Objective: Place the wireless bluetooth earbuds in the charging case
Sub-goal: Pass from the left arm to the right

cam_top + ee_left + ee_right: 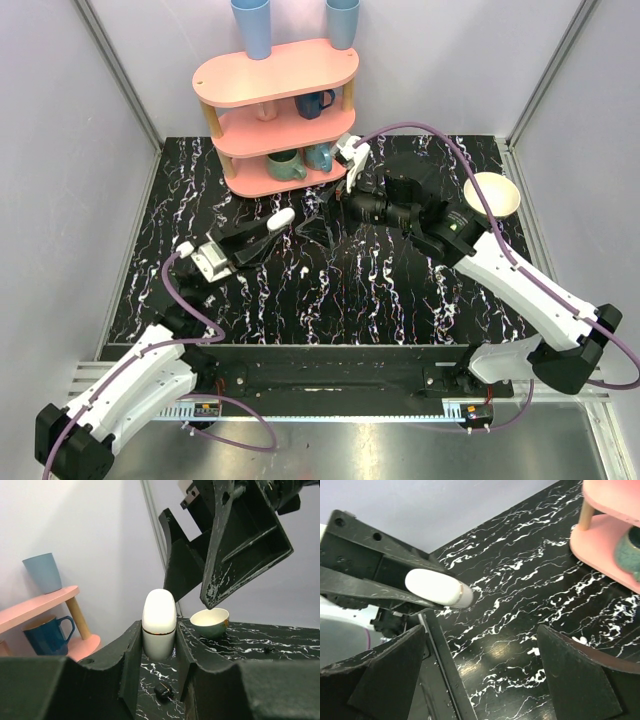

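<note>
Left gripper point(159, 647), clamped on the base of the closed white charging case point(159, 617), presents its lid end to the right gripper point(480, 640), which gapes wide and empty nearby, likely to flip it open; the earbuds point(577, 640) seemingly lie on the table point(520, 555) below.

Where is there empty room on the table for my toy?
Bare spots: the near middle of the black marbled table, between the left arm and right arm, and the far-left corner beside the pink three-tier shelf. Crowded: before the shelf, where the left gripper holds the white oval charging case by the open right gripper.
</note>
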Robot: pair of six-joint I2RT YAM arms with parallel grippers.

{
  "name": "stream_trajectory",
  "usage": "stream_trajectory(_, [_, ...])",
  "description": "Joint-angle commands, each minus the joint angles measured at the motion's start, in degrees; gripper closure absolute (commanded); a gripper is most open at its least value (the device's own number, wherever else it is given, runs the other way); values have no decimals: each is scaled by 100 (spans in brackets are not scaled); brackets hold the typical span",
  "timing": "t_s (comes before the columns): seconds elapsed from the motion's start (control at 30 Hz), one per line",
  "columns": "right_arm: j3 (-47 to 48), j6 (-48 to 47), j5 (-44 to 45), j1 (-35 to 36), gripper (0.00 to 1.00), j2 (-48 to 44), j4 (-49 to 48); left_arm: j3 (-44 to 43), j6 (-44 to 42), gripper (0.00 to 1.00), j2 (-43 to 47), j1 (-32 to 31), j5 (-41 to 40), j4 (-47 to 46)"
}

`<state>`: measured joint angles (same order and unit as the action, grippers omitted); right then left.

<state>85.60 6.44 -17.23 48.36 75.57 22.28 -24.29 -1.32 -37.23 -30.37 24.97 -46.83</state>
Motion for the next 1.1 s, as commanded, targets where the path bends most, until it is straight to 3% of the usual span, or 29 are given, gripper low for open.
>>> stream_trajectory(0.0, [176,95,-597,-19,1,-60,4,-234,-219,100,-30,5,430,-336])
stream_trajectory(0.27, [290,138,-773,-11,1,142,-66,-242,-201,100,-100,5,500,-265])
stream_trajectory(0.4, [562,691,-414,-19,0,387,-128,-208,-298,100,-100,5,588,-213])
stream_trajectory(0.57, [660,2008,-474,-89,0,555,-461,-163,-526,100,-73,5,430,-195])
stream_trajectory(0.7, [502,3528,-1279,-528,0,757,-821,-163,-738,100,-126,5,237,-256])
stream_trajectory(0.83, [-174,5258,-2002,-942,4,828,-2075,-181,-843,100,-240,5,201,-423])
stream_trajectory(1.07, [-430,5649,-2380,-995,7,968,-2588,-128,-747,100,-522,5,61,-933])
